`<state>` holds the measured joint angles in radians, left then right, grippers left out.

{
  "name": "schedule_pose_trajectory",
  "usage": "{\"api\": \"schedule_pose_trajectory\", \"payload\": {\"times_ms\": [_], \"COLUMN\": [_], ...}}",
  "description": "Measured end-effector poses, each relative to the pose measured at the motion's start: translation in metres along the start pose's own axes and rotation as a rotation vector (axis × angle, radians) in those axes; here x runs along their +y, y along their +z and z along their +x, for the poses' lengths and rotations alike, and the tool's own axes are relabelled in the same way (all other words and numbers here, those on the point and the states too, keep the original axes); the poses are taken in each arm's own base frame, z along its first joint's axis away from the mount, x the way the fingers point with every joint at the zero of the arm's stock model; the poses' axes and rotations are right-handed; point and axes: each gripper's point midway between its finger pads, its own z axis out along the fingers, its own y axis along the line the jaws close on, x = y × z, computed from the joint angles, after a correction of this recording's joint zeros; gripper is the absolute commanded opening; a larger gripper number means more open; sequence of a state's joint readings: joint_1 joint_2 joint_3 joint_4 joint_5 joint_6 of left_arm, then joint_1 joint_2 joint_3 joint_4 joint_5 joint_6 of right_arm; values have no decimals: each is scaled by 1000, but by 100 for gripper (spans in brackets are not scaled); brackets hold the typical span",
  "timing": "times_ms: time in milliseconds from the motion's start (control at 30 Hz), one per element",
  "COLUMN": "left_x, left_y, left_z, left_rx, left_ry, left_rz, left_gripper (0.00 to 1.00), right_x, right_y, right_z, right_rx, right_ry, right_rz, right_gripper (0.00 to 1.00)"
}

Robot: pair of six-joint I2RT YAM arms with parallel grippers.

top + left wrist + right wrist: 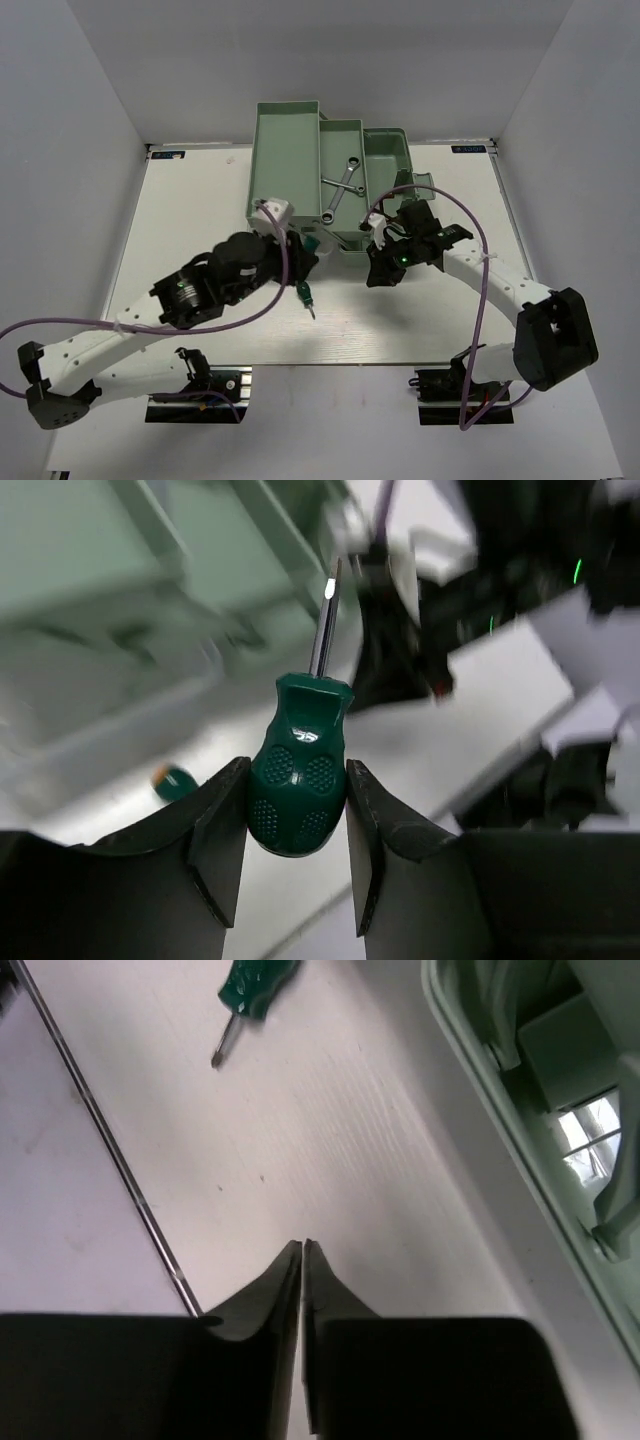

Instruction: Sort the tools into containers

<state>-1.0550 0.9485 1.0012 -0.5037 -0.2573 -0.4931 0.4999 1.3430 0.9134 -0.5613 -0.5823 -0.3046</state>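
Observation:
My left gripper (297, 815) is shut on the rounded handle of a stubby green-handled screwdriver (299, 780), whose shaft points away toward the toolbox. From above, that gripper (306, 247) hangs just in front of the pale mint-green toolbox (285, 150). A second green screwdriver (303, 292) lies on the table below it, and it also shows at the top of the right wrist view (256, 986). Two silver wrenches (344, 182) lie crossed in the middle tray. My right gripper (302, 1247) is shut and holds nothing, low over the table by the toolbox's front right corner (381, 268).
The toolbox wall (500, 1120) runs along the right of the right wrist view. Purple cables (480, 250) loop off both arms. A thin metal strip (110, 1150) marks the table's edge. White walls enclose the table on the left, right and back.

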Motion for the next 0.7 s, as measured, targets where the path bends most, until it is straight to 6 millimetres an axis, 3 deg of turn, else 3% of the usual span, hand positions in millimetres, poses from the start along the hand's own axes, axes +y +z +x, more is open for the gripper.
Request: {"api": "schedule_pose_trajectory", "payload": {"times_ms": [100, 167, 233, 267, 333, 367, 500, 600, 633, 700], "left_x": [13, 27, 40, 45, 53, 57, 82, 111, 119, 134], "left_y": [-14, -17, -15, -11, 4, 13, 50, 65, 69, 77], "left_z": [-52, -75, -97, -108, -124, -129, -128, -122, -123, -125], "left_rx": [-167, -247, -314, -340, -370, -377, -360, -328, -321, -311], "left_ry": [-1, 4, 22, 31, 59, 70, 108, 121, 119, 106], "left_rz": [-98, -187, -293, -337, -428, -470, -620, -722, -744, -785], "left_gripper": [0, 0, 0, 0, 0, 0, 3, 21, 21, 40], "right_x": [0, 0, 3, 4, 8, 9, 14, 17, 19, 23], "right_y": [5, 10, 15, 17, 20, 21, 30, 39, 41, 47], "right_z": [1, 4, 10, 12, 14, 13, 14, 21, 22, 22], "right_rx": [-3, 3, 21, 26, 32, 31, 29, 46, 53, 60], "right_ry": [5, 9, 19, 21, 16, 7, -42, -72, -82, -101], "right_rz": [-6, -12, -24, -29, -38, -41, -40, -31, -31, -35], "right_gripper": [0, 6, 22, 42, 70, 90, 91, 91, 91, 91]}}
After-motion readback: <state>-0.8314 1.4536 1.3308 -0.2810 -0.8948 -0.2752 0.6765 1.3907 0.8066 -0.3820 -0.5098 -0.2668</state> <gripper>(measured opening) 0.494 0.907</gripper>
